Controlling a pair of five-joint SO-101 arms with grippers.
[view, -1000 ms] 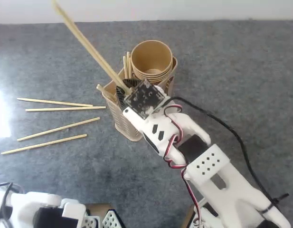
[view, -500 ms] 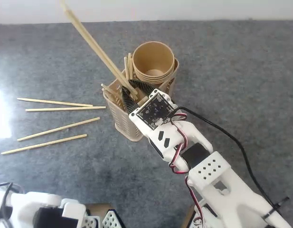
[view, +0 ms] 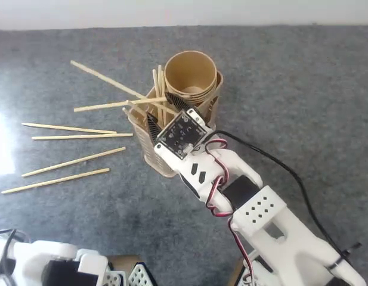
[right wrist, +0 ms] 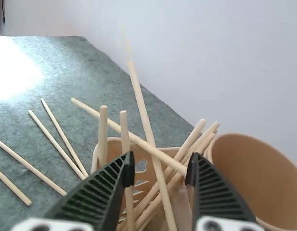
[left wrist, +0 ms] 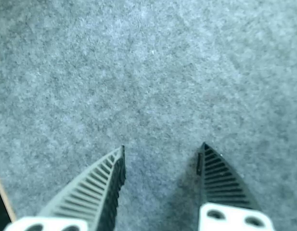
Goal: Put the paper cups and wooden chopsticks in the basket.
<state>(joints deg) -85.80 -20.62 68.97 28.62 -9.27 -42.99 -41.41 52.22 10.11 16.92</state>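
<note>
A beige slotted basket (view: pixel 149 152) stands mid-table with stacked paper cups (view: pixel 191 74) in its far side and several wooden chopsticks (view: pixel 158 83) upright in it. Two more chopsticks (view: pixel 106 80) rest in the basket and lean out over its rim to the left. My right gripper (view: pixel 166 113) hovers open just over the basket; the right wrist view shows the gripper (right wrist: pixel 159 168) with chopsticks (right wrist: pixel 148 130) passing loose between the jaws, next to the cups (right wrist: pixel 249 178). Several chopsticks (view: pixel 73 161) lie on the carpet at left. My left gripper (left wrist: pixel 162 147) is open over bare carpet.
Grey carpet (view: pixel 303 89) covers the table, with open room to the right of the basket. A white wall edge (view: pixel 184 12) runs along the back. The left arm's white forearm and wrist show at the near left corner.
The right gripper has opened and drawn back a little. The two long chopsticks it held steeply upward have dropped and now lean low over the basket rim toward the left.
</note>
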